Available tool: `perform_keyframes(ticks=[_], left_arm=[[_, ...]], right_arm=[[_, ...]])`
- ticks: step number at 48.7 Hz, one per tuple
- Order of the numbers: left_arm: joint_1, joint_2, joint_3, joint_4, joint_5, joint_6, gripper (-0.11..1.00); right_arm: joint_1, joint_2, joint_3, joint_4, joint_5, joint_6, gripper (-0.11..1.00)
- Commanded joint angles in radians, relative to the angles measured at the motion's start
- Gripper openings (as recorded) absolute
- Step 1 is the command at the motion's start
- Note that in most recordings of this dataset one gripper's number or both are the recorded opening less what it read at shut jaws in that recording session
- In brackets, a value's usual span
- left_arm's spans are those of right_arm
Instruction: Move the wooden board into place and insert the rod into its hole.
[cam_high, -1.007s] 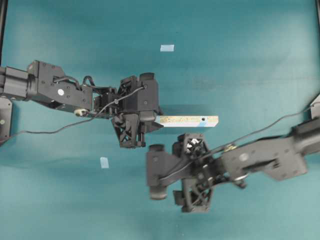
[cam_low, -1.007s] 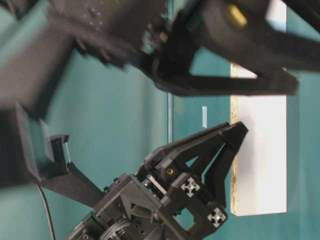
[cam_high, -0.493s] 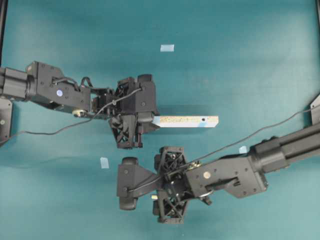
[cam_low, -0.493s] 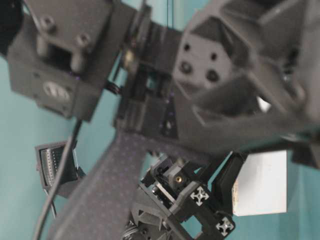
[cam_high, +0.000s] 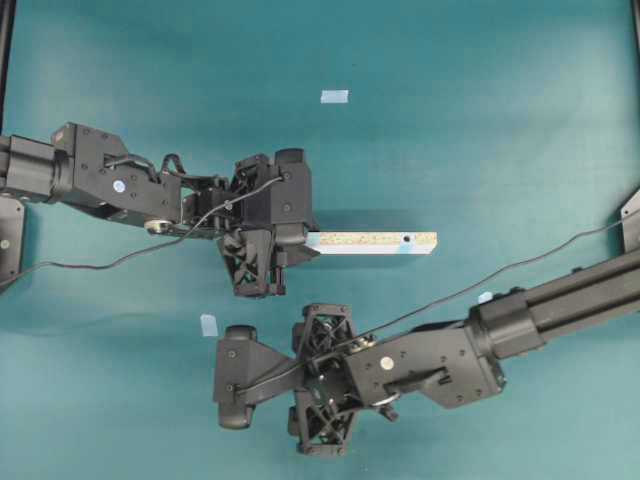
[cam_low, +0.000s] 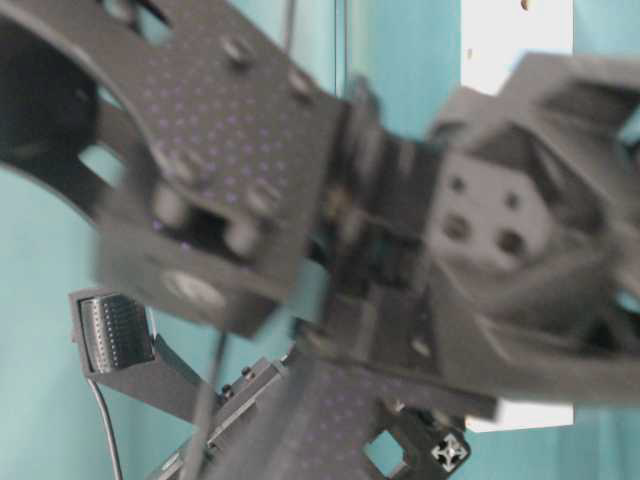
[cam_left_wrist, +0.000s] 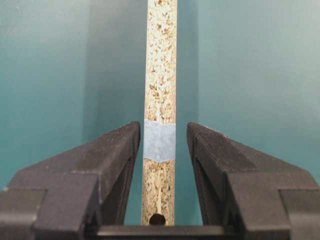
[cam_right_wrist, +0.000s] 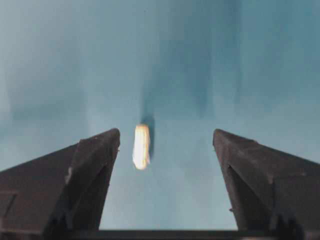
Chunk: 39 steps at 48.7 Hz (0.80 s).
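Right gripper shifted over cream rod, blurred

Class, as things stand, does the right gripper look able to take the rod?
Probably yes: the rod lies on bare table between the open right gripper fingers, nearer one finger, nothing blocking.

One camera looks straight down on the teal table and both my arms, one sits blurred at table level, and my wrist cameras peer closely forward between their jaws.

right hand fingers wide, bare mat either side of rod | nothing between
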Motion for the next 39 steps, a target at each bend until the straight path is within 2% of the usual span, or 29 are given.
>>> perform_keyframes(ticks=[1, 9, 20, 39], left_arm=[[0.002, -0.023, -0.014, 0.000, -0.008, -0.005, 0.41], [0.002, -0.023, -0.015, 0.000, -0.008, -0.006, 0.41], [0.002, -0.023, -0.017, 0.000, -0.008, -0.006, 0.41], [0.002, -0.023, -0.015, 0.000, -0.008, -0.006, 0.41]], right_arm=[[0.008, -0.012, -0.034, 0.006, -0.003, 0.002, 0.81], [0.008, 0.002, -0.034, 0.012, -0.009, 0.011, 0.77], [0.009, 0.005, -0.034, 0.014, -0.011, 0.011, 0.59], [0.015, 0.015, -0.034, 0.014, -0.009, 0.035, 0.58]])
